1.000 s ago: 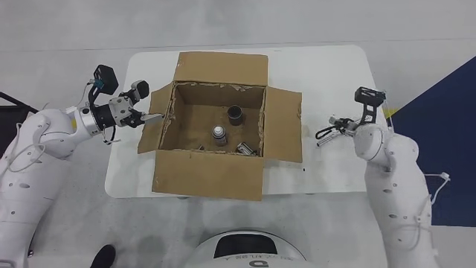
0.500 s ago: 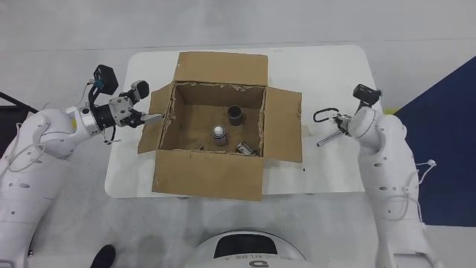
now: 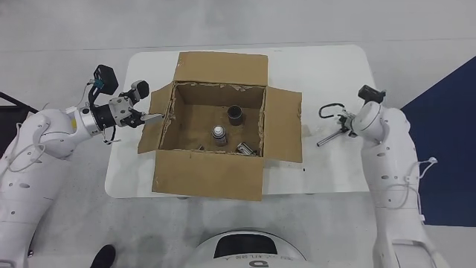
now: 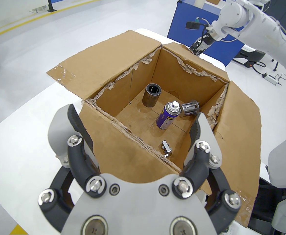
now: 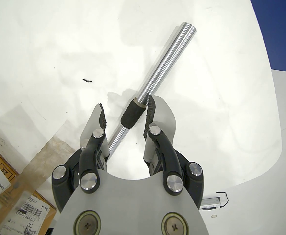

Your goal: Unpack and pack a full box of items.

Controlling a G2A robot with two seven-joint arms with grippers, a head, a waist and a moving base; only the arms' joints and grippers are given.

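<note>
Your right arm has swung outward, and its pincer [image 5: 126, 105] sits released astride the steel rod [image 5: 165, 59] lying on the table [image 5: 59, 25] right of the box [image 3: 282, 126], long axis running between the jaws, while your left pincer [image 4: 136, 113] gapes over the box's left wall.
</note>
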